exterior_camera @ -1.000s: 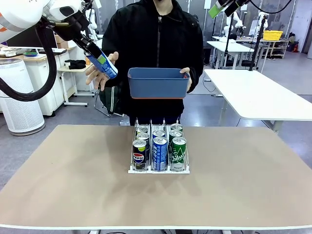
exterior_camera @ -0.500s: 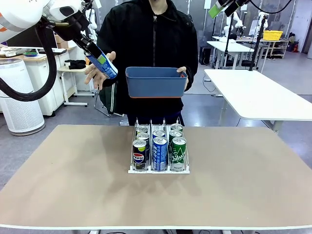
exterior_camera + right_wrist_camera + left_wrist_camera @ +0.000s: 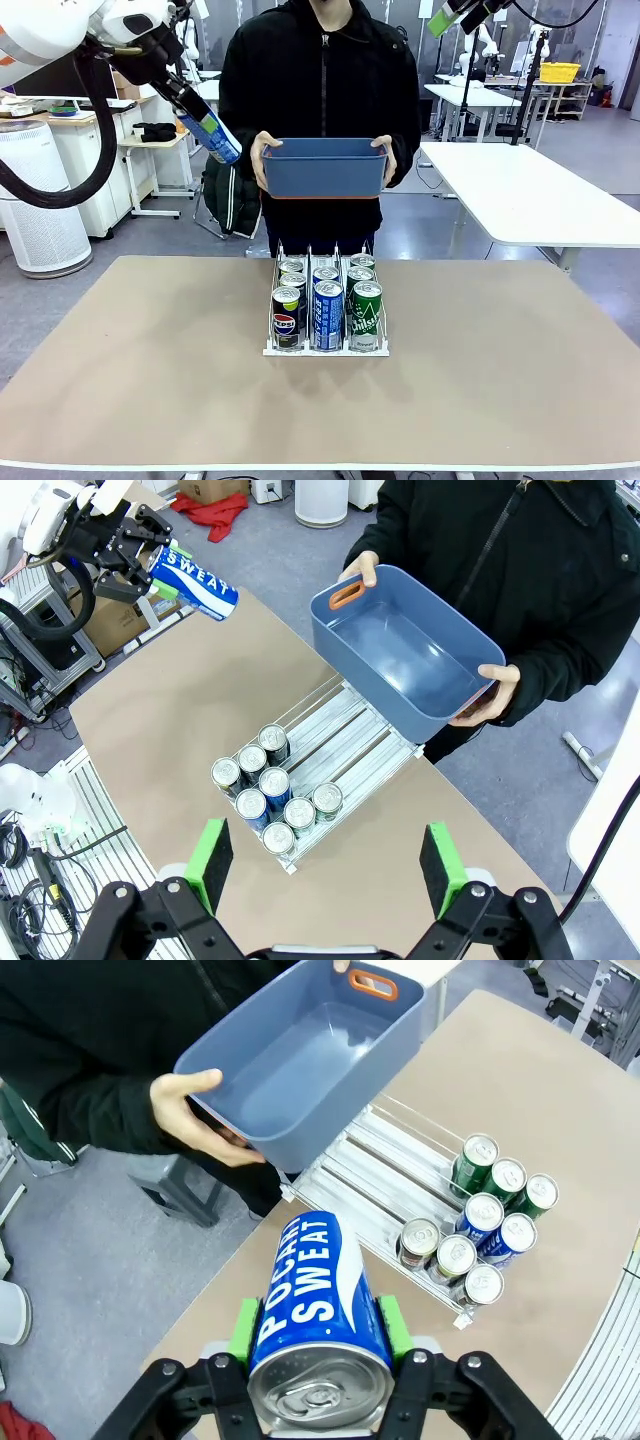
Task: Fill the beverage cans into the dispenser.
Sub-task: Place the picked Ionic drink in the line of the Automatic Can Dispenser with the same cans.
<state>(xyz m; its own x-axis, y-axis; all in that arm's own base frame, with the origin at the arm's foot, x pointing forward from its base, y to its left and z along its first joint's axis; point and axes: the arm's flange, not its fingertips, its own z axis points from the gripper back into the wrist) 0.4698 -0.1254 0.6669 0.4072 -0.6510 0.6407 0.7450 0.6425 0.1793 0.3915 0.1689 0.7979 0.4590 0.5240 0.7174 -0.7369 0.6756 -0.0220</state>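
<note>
High at the upper left, my left gripper [image 3: 195, 108] is shut on a blue Pocari Sweat can [image 3: 218, 138], held tilted in the air. In the left wrist view the can [image 3: 310, 1300] sits between the green pads [image 3: 243, 1328]. The white dispenser [image 3: 325, 351] stands mid-table with several cans in its three lanes: a Pepsi can [image 3: 286, 318], a blue can [image 3: 328, 315] and a green can [image 3: 366, 315] stand in front. Its rear rails [image 3: 385, 1165] lie bare. My right gripper [image 3: 328, 870] hangs open high at the upper right.
A person at the far side holds an empty blue tub [image 3: 325, 168] in both hands above the dispenser's back end. The tan table [image 3: 150, 370] spreads wide on both sides of the rack. White tables [image 3: 520, 190] stand behind at the right.
The person's hand that hovered beside the held can has gone back to the tub, which both hands now hold. My arms have not moved.
</note>
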